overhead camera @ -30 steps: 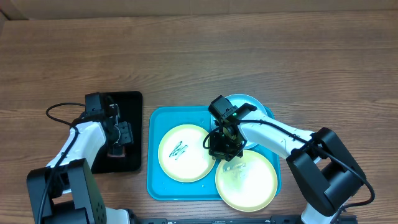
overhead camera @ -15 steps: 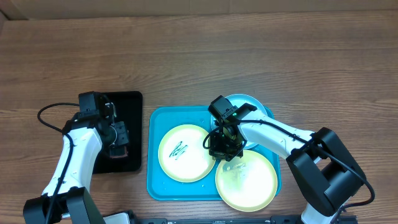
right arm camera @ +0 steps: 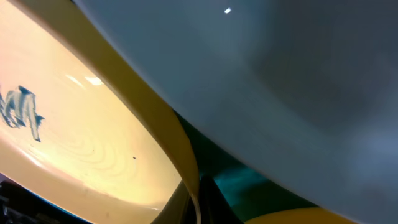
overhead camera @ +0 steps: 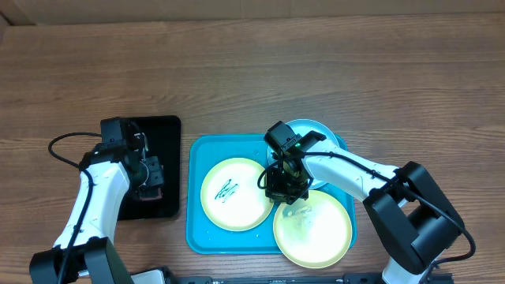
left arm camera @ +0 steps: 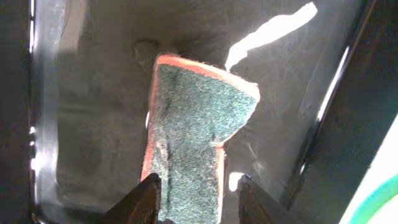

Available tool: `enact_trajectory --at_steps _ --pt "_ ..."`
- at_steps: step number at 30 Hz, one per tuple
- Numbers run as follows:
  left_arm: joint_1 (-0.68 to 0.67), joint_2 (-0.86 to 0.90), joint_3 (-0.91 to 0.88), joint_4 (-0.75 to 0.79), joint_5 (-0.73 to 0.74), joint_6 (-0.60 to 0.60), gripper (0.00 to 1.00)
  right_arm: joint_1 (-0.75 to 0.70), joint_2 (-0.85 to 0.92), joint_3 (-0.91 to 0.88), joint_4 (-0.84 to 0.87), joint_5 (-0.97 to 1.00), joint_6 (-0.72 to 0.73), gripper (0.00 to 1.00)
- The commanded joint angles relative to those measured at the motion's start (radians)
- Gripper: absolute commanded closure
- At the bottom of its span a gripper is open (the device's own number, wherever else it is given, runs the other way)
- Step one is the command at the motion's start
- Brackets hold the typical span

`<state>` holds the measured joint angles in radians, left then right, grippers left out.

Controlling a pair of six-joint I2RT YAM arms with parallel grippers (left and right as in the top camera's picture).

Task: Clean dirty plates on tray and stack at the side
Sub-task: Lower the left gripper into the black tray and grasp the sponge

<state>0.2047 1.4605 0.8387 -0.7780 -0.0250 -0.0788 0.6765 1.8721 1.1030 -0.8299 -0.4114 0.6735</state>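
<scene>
The left gripper [left arm camera: 196, 200] hangs low over the black tray [overhead camera: 167, 130], its fingers [left arm camera: 145, 198] part open on either side of the near end of a sponge [left arm camera: 193, 118]. One finger hovers above the sponge's orange edge and a sliver of gap shows at the other. The sponge lies green side up on the black tray's floor. Right of it on the table [overhead camera: 252, 71] sits the tray [overhead camera: 196, 229], holding all three plates. The scribbled plate [overhead camera: 233, 193] lies flat in the left half, and the second yellow plate [overhead camera: 316, 233] lies at the near right, overhanging the rim. The blue plate [overhead camera: 319, 130] rides over the far right corner, partly under the right arm. The right gripper [overhead camera: 286, 188] is down where the three plates meet. Its wrist view is filled by the scribbled plate's rim, the blue plate's edge and a wedge of tray floor — whether its jaws are apart or closed cannot be told.
</scene>
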Motion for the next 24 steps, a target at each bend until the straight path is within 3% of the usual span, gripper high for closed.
enact_trajectory --at_steps 1,24 --pt "0.005 -0.010 0.014 0.000 -0.035 -0.016 0.59 0.005 0.004 -0.004 0.001 0.005 -0.012 0.94" --pt "0.006 -0.007 -0.021 0.063 -0.067 -0.040 0.52 0.005 0.004 -0.004 -0.003 0.005 -0.019 0.94"
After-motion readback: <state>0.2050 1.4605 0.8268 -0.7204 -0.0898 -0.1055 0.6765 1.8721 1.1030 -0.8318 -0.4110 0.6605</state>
